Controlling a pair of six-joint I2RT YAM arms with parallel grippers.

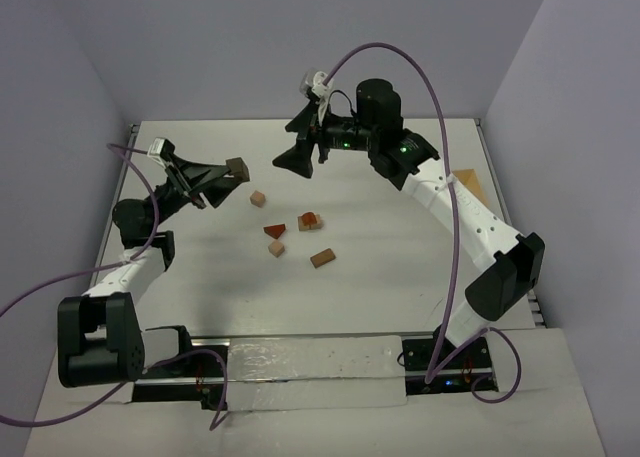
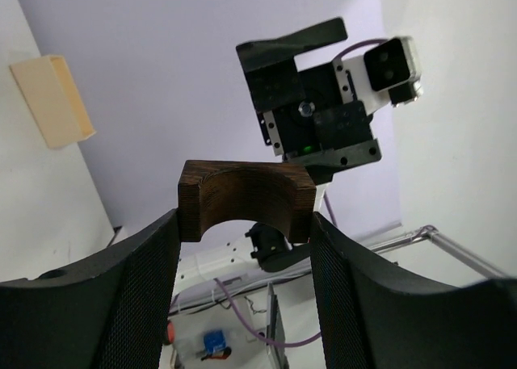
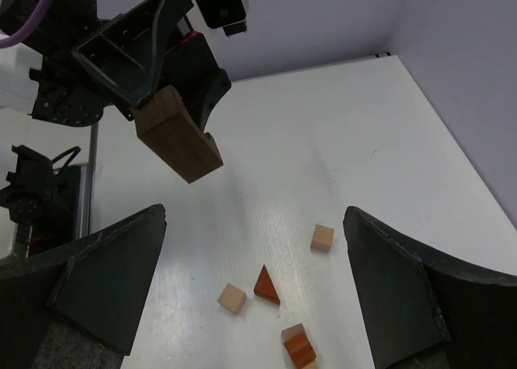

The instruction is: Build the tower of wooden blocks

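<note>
The white table (image 1: 400, 287) is carrying both arms: the right gripper (image 3: 254, 256) is hovering at twelve o'clock from the loose pieces with its jaws spread wide and nothing between them. The left gripper (image 1: 230, 171) is hanging at their ten o'clock, clamping a dark brown arch block (image 1: 237, 166) by its two ends in the air. A pale wooden box (image 1: 470, 185) is lying at the table's two o'clock edge. Near the centre, a reddish-brown bar (image 1: 322, 258) is sitting at the group's five o'clock, a dark red triangle (image 1: 274, 230) mid-group and a tan cube (image 1: 258, 199) at eleven o'clock.
</note>
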